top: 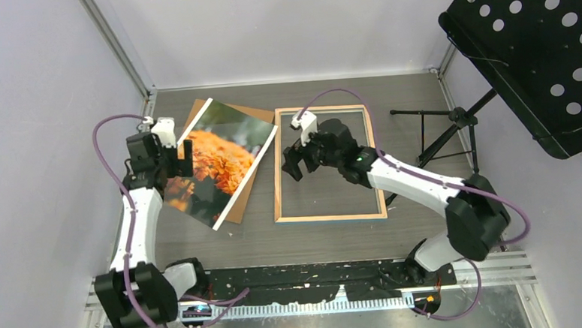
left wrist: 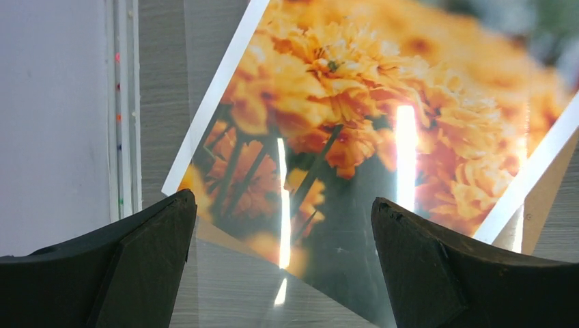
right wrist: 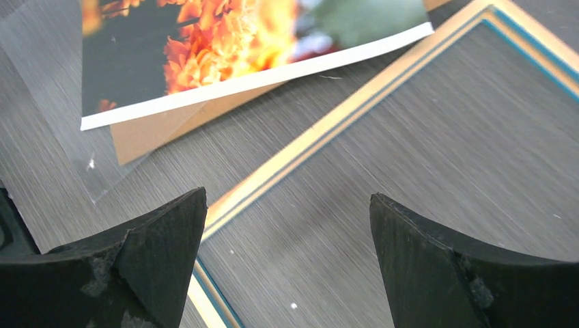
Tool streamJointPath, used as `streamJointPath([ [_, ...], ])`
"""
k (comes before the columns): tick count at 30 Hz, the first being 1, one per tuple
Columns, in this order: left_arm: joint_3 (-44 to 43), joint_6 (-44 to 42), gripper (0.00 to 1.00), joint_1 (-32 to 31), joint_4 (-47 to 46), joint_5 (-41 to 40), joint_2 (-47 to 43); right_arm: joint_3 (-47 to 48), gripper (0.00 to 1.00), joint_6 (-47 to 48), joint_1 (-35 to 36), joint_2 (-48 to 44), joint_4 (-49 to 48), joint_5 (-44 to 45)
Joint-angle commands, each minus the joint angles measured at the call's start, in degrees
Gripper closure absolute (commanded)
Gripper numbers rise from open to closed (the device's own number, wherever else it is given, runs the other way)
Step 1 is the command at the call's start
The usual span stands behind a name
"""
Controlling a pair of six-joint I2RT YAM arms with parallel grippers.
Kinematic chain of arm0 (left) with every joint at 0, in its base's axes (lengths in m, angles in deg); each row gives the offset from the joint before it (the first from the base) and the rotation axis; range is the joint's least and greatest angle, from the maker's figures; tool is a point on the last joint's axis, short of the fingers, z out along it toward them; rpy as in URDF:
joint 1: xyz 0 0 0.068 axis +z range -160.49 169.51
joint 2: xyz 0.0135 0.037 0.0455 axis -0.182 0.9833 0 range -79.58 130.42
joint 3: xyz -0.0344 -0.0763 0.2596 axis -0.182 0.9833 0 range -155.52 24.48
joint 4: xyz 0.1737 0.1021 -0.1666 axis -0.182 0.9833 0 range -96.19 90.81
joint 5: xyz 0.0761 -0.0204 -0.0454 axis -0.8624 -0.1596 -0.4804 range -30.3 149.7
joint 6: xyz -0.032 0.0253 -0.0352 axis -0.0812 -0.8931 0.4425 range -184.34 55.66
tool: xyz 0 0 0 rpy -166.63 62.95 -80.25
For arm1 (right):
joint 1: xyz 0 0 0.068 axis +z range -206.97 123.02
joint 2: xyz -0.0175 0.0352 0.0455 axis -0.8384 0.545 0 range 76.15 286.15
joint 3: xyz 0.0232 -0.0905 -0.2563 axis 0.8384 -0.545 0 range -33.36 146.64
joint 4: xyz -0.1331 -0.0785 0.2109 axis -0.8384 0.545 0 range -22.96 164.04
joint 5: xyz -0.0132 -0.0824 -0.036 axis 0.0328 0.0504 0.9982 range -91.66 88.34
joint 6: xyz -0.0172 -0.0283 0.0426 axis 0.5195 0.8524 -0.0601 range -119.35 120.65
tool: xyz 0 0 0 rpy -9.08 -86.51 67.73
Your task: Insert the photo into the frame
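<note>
The photo (top: 224,160) of orange flowers lies tilted at left centre, partly on a brown backing board (top: 255,139). My left gripper (top: 176,159) hovers open over the photo's left part; in the left wrist view the photo (left wrist: 382,116) fills the space ahead of the empty left gripper (left wrist: 283,199). The frame (top: 328,217) lies flat at centre, wood side up, table showing through it. My right gripper (top: 294,162) stands open above its left rail. In the right wrist view the right gripper (right wrist: 288,195) is empty, with the frame's rail (right wrist: 328,130) and a thin blue edge ahead.
A clear sheet (right wrist: 44,75) lies over and sticks out past the photo (right wrist: 225,41) and the backing board (right wrist: 150,133). A black perforated music stand (top: 537,46) overhangs the back right, its tripod legs (top: 452,137) on the table beside the frame. Walls close in left and back.
</note>
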Motion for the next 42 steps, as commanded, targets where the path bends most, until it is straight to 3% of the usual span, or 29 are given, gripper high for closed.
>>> streamJointPath([
  [1,-5.34,-0.57,0.01,5.74,6.07,6.39,5.64,6.59,0.05,-7.14,3.25,5.94,-5.7,0.12],
  [17,-2.64,-16.0,0.03,21.61,15.31,8.83,13.55,16.26,0.02,-15.58,10.28,22.65,-4.25,-5.73],
  [29,-8.84,-21.77,0.08,25.4,20.16,13.45,27.89,20.83,0.0,-18.27,13.88,30.14,-1.9,-10.36],
  [42,-10.83,-24.12,0.12,25.44,20.61,15.37,32.89,19.04,0.03,-22.35,15.81,33.99,-5.87,-13.4],
])
